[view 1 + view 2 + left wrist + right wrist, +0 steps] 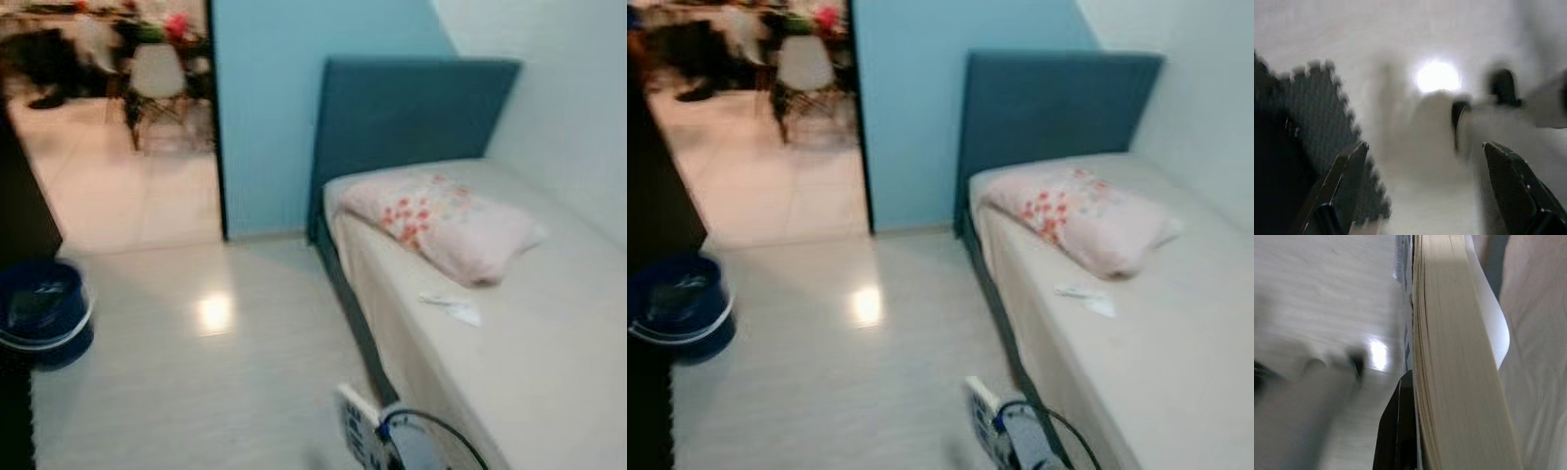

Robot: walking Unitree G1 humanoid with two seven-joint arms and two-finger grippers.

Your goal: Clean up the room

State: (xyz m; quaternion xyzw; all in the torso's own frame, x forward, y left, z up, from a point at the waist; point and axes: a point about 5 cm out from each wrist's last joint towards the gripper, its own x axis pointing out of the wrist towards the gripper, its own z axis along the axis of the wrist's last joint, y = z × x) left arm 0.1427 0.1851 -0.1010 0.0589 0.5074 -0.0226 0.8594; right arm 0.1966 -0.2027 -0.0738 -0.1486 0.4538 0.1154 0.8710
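A thick book with cream page edges and a white cover stands on edge in my right gripper, which is shut on it; one black finger presses its side. The head views show that book low beside the bed, over the floor. My left gripper hangs open above the pale floor, with nothing between its fingers. On the bed lie a pink flowered pillow and a small white paper scrap.
A dark blue bin stands on the floor at the left. A dark foam mat with a toothed edge lies under my left arm. A blue headboard backs the bed. A doorway opens to chairs beyond.
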